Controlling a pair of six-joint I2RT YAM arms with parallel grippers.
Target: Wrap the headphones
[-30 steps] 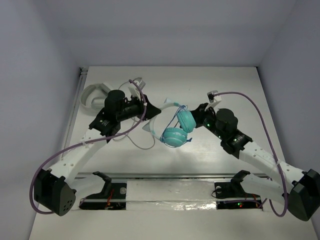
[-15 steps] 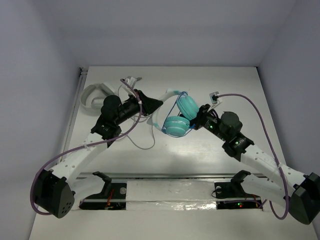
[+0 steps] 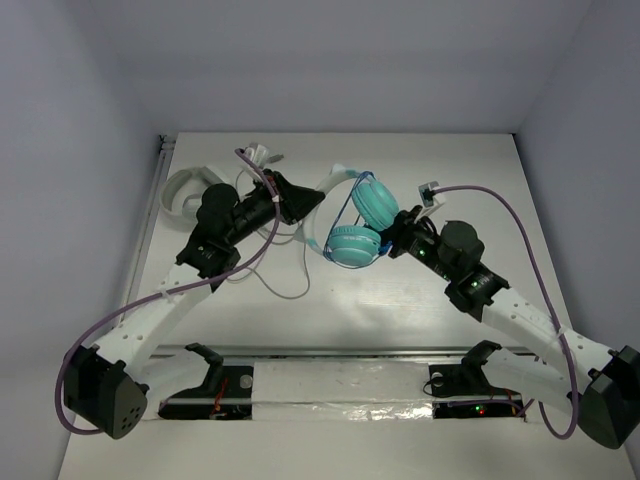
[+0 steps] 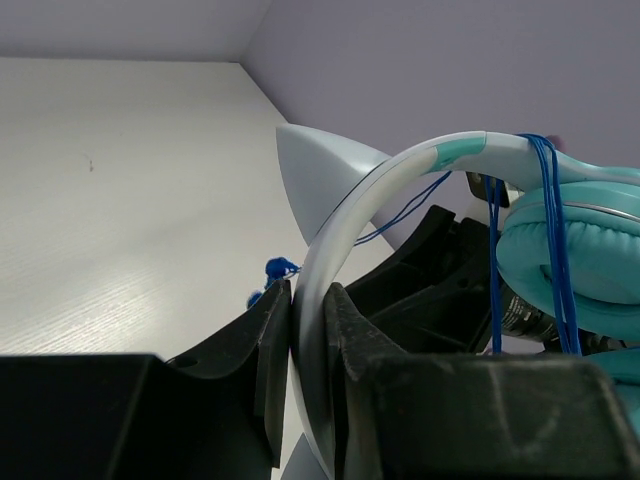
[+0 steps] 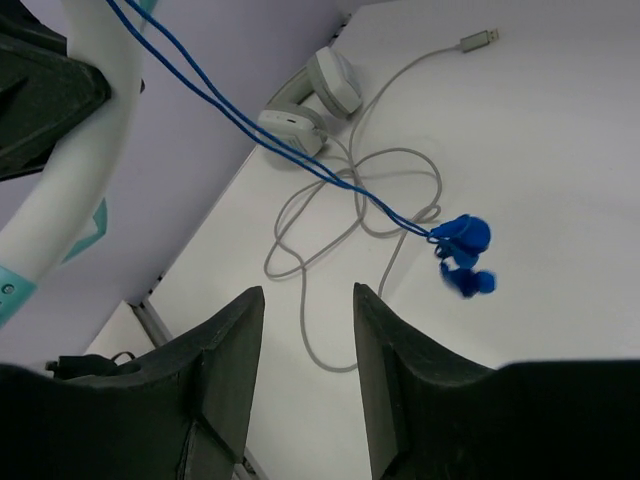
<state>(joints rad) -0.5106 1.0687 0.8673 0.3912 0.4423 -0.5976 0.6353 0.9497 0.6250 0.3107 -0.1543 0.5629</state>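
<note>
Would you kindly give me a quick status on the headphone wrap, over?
Left gripper shut on headband, teal headphones held aloft. Right gripper open, empty. Blue cable looped over headband, plug loose. Grey headphones and grey cable below.

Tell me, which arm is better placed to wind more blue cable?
Probably the right arm: its jaws are open, with the blue cable and plug dangling ahead. The left arm has its jaws clamped on the headband.

- The headphones [image 3: 352, 243]: two round teal ear cups [image 3: 375, 203], white headband [image 4: 330, 240], thin blue cable [image 5: 300, 155].
- Held aloft, the headband is pinched in the left gripper [image 3: 312, 205], with the cups to its right.
- The cable loops over the headband; its blue plug [image 5: 465, 235] shows ahead of the right gripper.
</note>
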